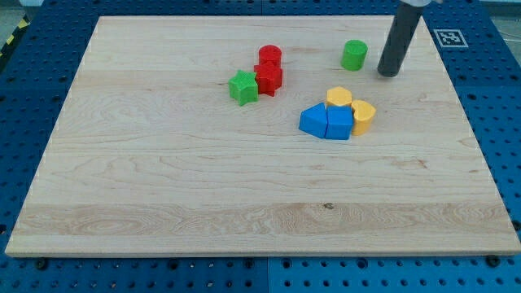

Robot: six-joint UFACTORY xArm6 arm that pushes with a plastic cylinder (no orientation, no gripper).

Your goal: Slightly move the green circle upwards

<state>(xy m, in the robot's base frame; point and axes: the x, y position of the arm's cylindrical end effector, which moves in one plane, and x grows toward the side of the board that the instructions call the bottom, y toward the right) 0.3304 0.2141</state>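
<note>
The green circle is a small green cylinder standing near the view's top, right of centre on the wooden board. My tip is the lower end of the dark rod that comes down from the view's top right. It rests on the board just right of the green circle and slightly lower, with a small gap between them. Nothing touches the green circle.
A red cylinder, a red block and a green star cluster left of the circle. Below it lie a yellow hexagon, a yellow block, and two blue blocks. The board's top edge is close above the circle.
</note>
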